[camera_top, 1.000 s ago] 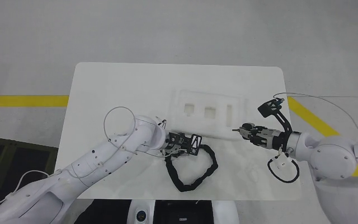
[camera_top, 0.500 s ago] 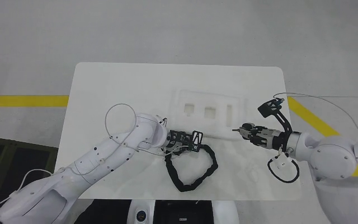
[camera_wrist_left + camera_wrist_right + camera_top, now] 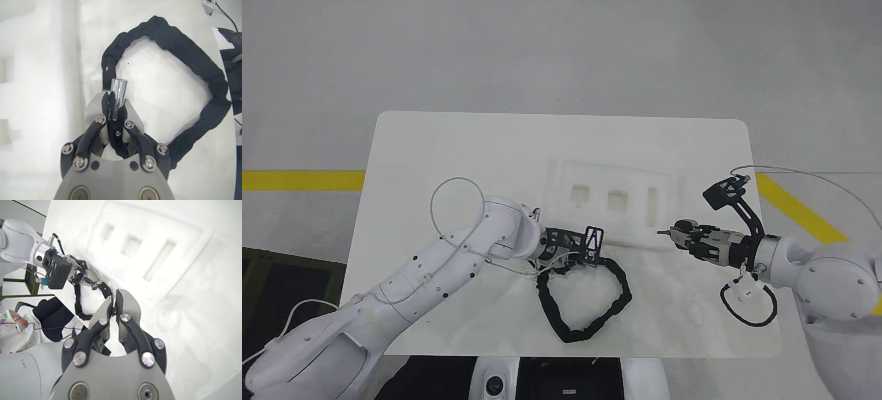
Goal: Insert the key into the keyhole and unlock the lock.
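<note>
Right gripper point(image 3: 114, 302) pinched shut on key point(image 3: 666, 232), tip pointing toward lock, above table point(image 3: 442, 150), well apart from lock. Left gripper point(image 3: 115, 103) clamped on base of lock point(image 3: 119, 91), free end pointing toward key; chain point(image 3: 208, 75) looped on table beside tray point(image 3: 614, 175).

Likely best: line key up with lock axis, hold lock firm, push straight, turn only once seated.

Keyhole too small to make out. Key mostly hidden between pads, so blade orientation unclear.
</note>
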